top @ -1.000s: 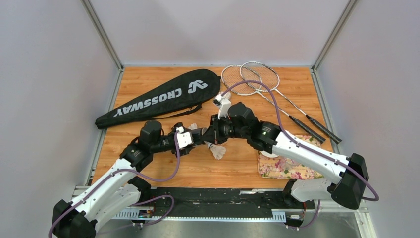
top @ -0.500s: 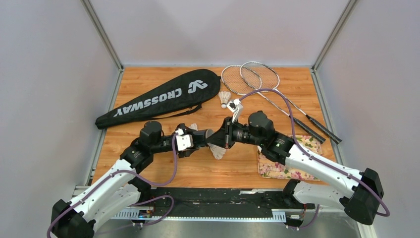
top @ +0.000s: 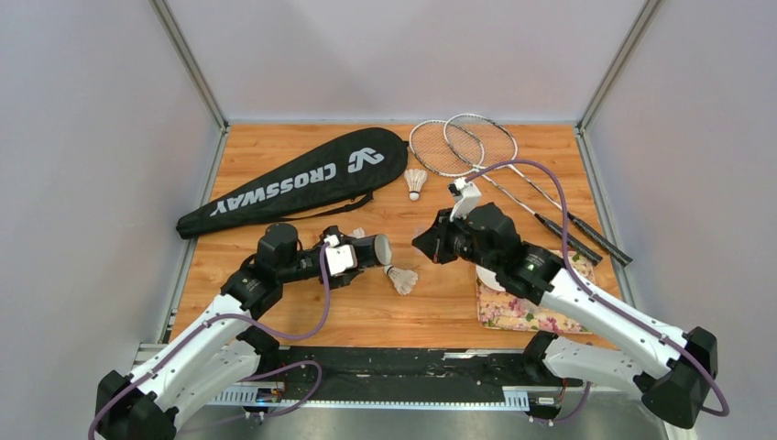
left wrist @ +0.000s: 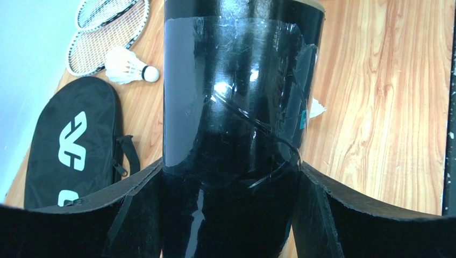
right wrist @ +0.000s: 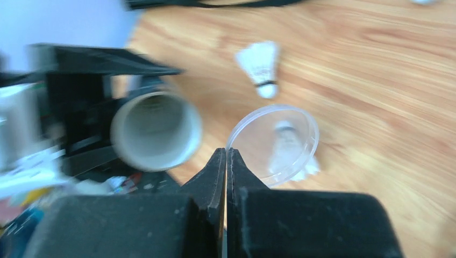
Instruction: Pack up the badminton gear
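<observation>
Crucially, the left tool (left wrist: 231, 174) clenched the dark tube (left wrist: 236, 80) lying roughly level, its open mouth facing the right tool (right wrist: 226, 153), which pinched a clear lid (right wrist: 274, 142) by the rim, that mouth sitting ahead and left of its tip, apart.

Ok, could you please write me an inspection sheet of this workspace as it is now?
Surface: wooden table, no damage seen.
Job's things: racket bag lying far left; two rackets far right, heads overlapping; far shuttlecock and near shuttlecock loose on the table.
Clutter: flowered tray; white bowl at its edge, mostly hidden by the right arm.
Grippers: left gripper shut on dark tube; right gripper shut on clear lid.
Cables: purple cable arching over the racket shafts.
Surroundings: grey walls, nothing else seen.
</observation>
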